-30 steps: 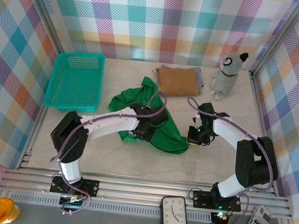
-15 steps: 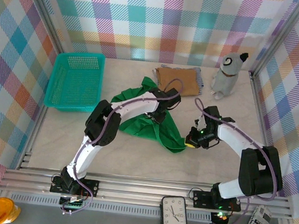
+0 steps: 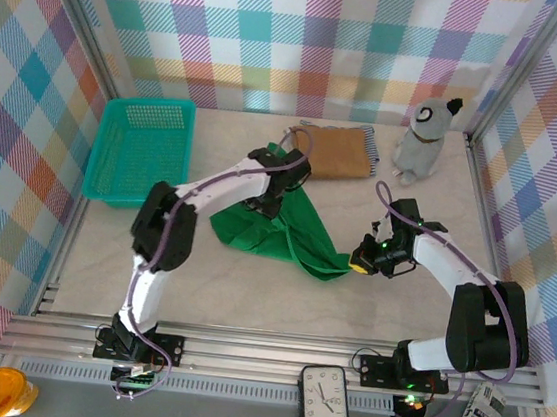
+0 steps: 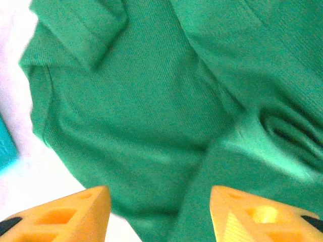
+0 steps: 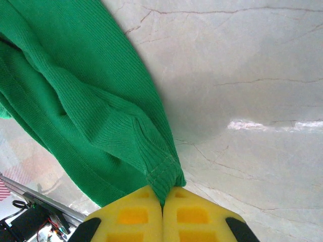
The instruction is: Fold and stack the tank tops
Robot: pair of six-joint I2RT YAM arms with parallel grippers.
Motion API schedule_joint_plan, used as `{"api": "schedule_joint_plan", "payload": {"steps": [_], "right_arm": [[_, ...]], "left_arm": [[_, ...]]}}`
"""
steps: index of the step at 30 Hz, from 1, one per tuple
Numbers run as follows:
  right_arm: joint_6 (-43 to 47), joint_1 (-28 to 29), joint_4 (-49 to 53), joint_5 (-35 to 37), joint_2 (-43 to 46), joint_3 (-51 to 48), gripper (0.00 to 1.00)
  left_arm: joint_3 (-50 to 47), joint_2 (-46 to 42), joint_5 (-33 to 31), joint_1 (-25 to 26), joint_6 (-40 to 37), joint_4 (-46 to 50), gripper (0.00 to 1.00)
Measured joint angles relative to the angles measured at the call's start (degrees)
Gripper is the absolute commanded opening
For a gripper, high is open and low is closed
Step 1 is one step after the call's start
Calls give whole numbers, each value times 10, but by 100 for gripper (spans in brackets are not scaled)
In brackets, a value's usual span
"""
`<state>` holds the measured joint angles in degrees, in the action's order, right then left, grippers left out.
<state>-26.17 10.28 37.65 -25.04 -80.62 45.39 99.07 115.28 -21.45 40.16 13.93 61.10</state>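
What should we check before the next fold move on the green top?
1. Right gripper pinching the green top at its hem: ok, shut on it.
2. Left gripper released: ok, jaws apart over the cloth.
3. Green top lying flat for a fold: not ok, bunched and creased.
4. Tan top folded, ready as stack base: ok.
5. Striped top folded under the tan one: cannot tell, mostly covered.
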Motion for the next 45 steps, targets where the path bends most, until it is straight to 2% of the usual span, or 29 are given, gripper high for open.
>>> {"api": "schedule_joint_plan", "payload": {"steps": [3, 6, 9, 13, 18, 22, 28, 35, 39, 45], "right_arm": [[0, -4, -3, 1, 0, 0, 0], [0, -10, -6, 1, 0, 0, 0], [0, -17, -7, 0, 0, 1, 0], [1, -25, -7, 0, 0, 5, 0], [5, -38, -7, -2, 0, 5, 0], [9, -46, -7, -2, 0, 5, 0], [12, -47, -7, -7, 0, 5, 0], [14, -50, -7, -12, 0, 5, 0], [14, -53, -8, -14, 0, 5, 0], [14, -54, -13, -21, 0, 5, 0]], "left_arm": [[-49, -84, 50, 11, 27, -29, 52], [-65, -114, 86, 38, 46, -61, 47], [-67, -85, 111, 59, 57, -85, 36], [-67, -8, 118, 64, 62, -106, 28], [-54, 49, 113, 45, 56, -103, 28], [-41, 55, 114, 36, 45, -106, 36], [-11, 66, 118, 34, 36, -117, 40], [20, 107, 124, 31, 27, -117, 37], [20, 115, 115, 27, 21, -110, 29], [21, 114, 111, 20, 10, -100, 2]]}}
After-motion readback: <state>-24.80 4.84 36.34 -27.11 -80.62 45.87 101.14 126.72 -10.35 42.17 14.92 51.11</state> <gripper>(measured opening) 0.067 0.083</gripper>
